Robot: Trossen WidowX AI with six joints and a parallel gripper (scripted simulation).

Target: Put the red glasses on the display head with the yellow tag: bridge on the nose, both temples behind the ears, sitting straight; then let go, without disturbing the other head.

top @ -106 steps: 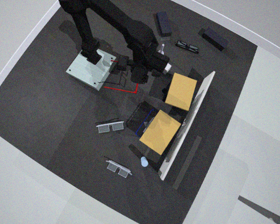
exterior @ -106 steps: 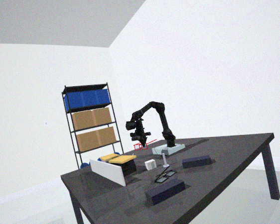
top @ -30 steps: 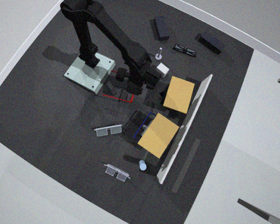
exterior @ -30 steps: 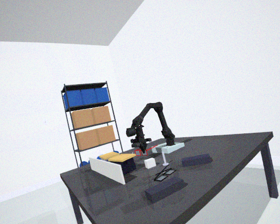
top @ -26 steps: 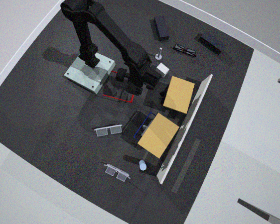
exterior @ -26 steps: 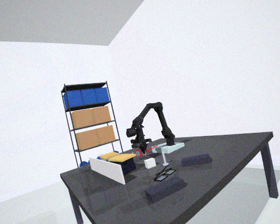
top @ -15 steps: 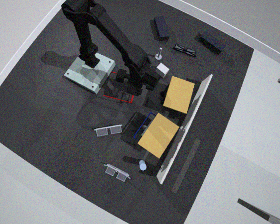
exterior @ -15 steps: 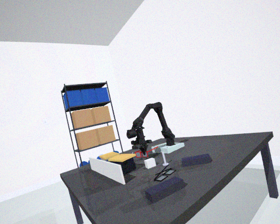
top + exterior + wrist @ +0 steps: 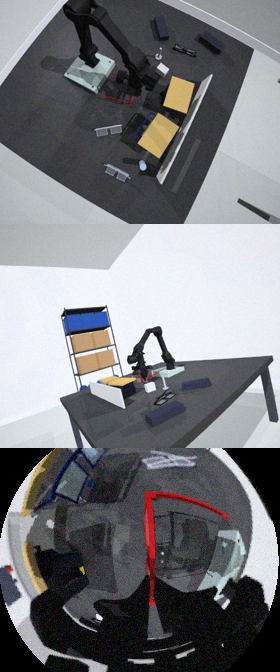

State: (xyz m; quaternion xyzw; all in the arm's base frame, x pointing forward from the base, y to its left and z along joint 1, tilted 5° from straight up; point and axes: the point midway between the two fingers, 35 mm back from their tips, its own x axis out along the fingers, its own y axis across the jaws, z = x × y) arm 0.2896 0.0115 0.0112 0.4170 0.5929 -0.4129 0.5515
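Observation:
The red glasses [image 9: 118, 99] [image 9: 138, 382] [image 9: 149, 523] hang from my gripper [image 9: 136, 93] [image 9: 145, 378] [image 9: 149, 577], which is shut on the middle of their front. Their temples point toward the robot's base. The head with the yellow tag [image 9: 60, 565] is a dark shape at the left of the wrist view, under a tan board [image 9: 179, 94]; in the top view it is mostly hidden. The glasses are apart from it, on its base side. The other head is under the second tan board [image 9: 158, 135] and bears blue glasses [image 9: 142, 124] [image 9: 72, 482].
A white upright panel [image 9: 187, 129] [image 9: 107, 394] stands behind the heads. A white block [image 9: 163, 69] [image 9: 150, 387], a pale peg [image 9: 158, 56] [image 9: 164, 383] and black glasses [image 9: 185, 50] are to one side. Clear-lensed glasses [image 9: 108, 130] and a light blue cylinder [image 9: 142, 165] are on the other.

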